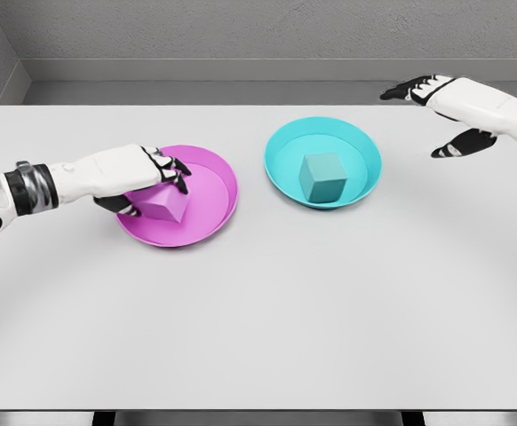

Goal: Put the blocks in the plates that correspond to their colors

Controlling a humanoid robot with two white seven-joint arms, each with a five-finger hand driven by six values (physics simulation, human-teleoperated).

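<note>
A magenta block (pixel 163 207) sits inside the magenta plate (pixel 216 209), left of the table's centre. My left hand (pixel 155 187) reaches in from the left and covers the block's top and left side, with fingers curled over its top edge and the thumb against its left face. A teal block (pixel 322 176) rests in the middle of the teal plate (pixel 366 158), right of the magenta one. Raised at the far right above the table's back edge, my right hand (pixel 427 118) has its fingers spread and holds nothing.
The white table (pixel 258 319) stretches wide in front of both plates. A strip of grey floor lies between its back edge and a grey wall. The two plates stand close together, with a narrow gap between their rims.
</note>
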